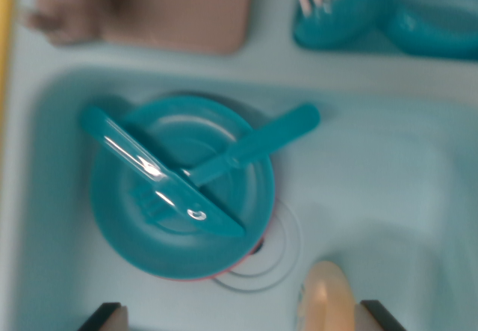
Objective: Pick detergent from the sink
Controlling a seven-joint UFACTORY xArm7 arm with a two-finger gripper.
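Note:
The detergent (325, 298) shows as a rounded peach-coloured top at the bottom edge of the wrist view, standing in the pale blue sink (388, 189). My gripper (243, 320) is open. Only its two dark fingertips (104, 317) show at the bottom edge, far apart. The detergent lies between them, close to the fingertip on the wrist view's right, and I cannot tell whether it touches. The picture is blurred.
A teal plate (127, 226) lies in the sink's left part over the drain ring, with a teal knife (160, 178) and a second teal utensil (261, 143) across it. Beyond the rim are a brownish-pink board (179, 10) and a teal rack (388, 13).

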